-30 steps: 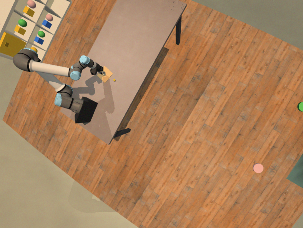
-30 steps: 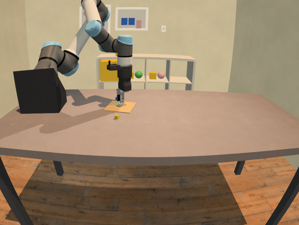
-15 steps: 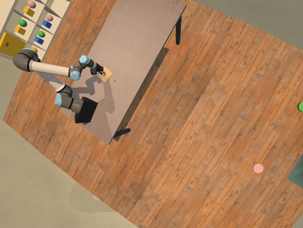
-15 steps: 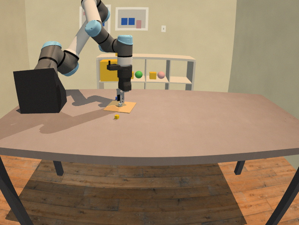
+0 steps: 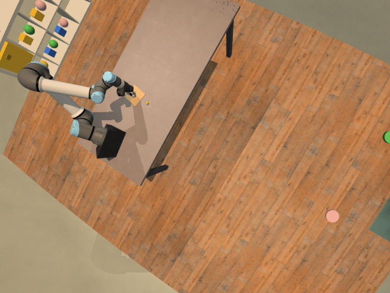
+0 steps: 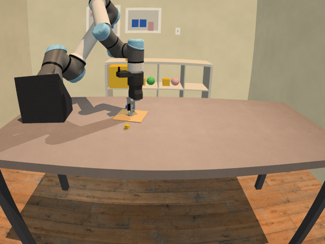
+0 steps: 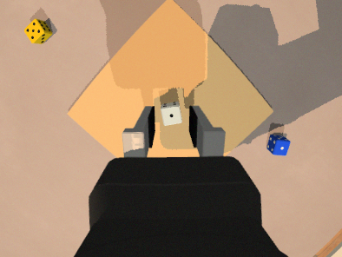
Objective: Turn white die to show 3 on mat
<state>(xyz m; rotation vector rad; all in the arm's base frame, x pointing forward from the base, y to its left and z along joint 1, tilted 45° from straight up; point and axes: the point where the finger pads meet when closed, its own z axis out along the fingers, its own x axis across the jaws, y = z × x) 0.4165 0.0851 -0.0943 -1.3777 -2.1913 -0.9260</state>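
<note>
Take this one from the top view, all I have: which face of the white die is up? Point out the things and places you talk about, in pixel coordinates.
Observer: One pip is up on the white die (image 6: 130, 113) (image 7: 171, 115), seen from the wrist.
Operator: Is the hand (image 5: 132, 93) (image 6: 130, 111) (image 7: 172, 118) gripping it?
Observer: No, the wrist view shows a gap on both sides of the die.
Operator: Where's the blue die (image 6: 126, 106) (image 7: 279, 145)?
Observer: On the table (image 5: 167, 56) (image 6: 210, 136) (image 7: 35, 174), off the mat (image 5: 138, 93) (image 6: 140, 116) (image 7: 156, 48).
</note>
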